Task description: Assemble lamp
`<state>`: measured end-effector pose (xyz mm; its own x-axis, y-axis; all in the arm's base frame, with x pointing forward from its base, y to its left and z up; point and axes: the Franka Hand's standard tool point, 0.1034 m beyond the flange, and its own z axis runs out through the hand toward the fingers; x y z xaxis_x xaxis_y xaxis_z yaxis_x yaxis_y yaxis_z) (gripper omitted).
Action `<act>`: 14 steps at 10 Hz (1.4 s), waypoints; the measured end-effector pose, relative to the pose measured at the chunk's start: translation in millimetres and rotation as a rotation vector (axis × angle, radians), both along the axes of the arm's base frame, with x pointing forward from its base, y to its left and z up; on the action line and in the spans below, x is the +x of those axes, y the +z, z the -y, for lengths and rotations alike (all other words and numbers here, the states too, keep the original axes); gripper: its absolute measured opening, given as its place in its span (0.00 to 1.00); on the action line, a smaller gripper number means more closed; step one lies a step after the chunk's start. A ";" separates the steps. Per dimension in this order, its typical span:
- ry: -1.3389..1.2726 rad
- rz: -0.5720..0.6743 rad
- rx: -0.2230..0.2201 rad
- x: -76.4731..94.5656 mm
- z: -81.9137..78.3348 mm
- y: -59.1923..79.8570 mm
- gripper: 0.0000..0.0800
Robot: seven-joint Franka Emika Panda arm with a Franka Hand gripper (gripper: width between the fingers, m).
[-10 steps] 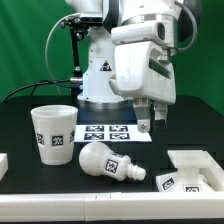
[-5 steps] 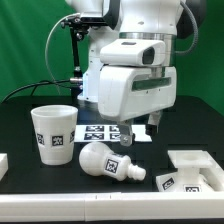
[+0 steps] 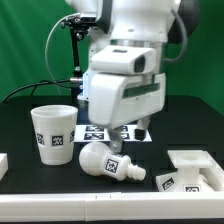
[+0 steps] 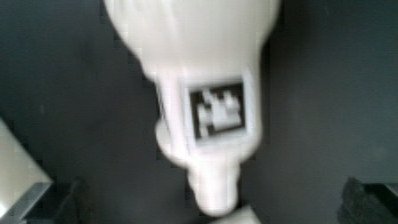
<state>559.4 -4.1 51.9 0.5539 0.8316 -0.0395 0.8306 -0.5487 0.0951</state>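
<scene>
Near the middle of the black surface (image 3: 30, 190) the bulb (image 3: 105, 160) lies on its side, its round head toward the exterior view's left and its narrow, tagged end toward the right. Just above it hangs the hand (image 4: 212, 196). The blurred wrist view shows its two dark fingers (image 4: 50, 196) spread wide apart, with the bulb's narrow end between them and nothing clamped. To the exterior view's left the cup-shaped shade (image 3: 55, 132) stands upright, close beside the bulb. On the near right sits the blocky base (image 3: 195, 170). Farther back, the marker board (image 3: 100, 132) lies flat, partly hidden by the arm.
</scene>
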 end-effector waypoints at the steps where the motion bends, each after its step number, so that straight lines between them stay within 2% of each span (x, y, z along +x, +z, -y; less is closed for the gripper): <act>1: 0.001 -0.011 -0.004 -3.6 6.4 -9.2 0.87; 5: 0.000 -0.035 -0.004 -13.0 8.1 -35.5 0.87; 8: -0.001 -0.033 -0.004 -12.7 8.4 -35.4 0.85; 9: -0.001 -0.033 -0.004 -12.8 8.4 -35.4 0.62; 10: 0.000 -0.033 -0.004 -12.8 8.4 -35.4 0.53; 12: 0.031 -0.038 -0.006 -13.4 7.1 -33.6 0.53; 13: 0.089 -0.037 -0.008 -16.2 2.0 -23.7 0.53; 14: 0.259 -0.031 -0.022 -24.9 -2.4 -12.8 0.53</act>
<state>534.5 -1.7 39.1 0.3211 0.9443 -0.0726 0.9458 -0.3157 0.0767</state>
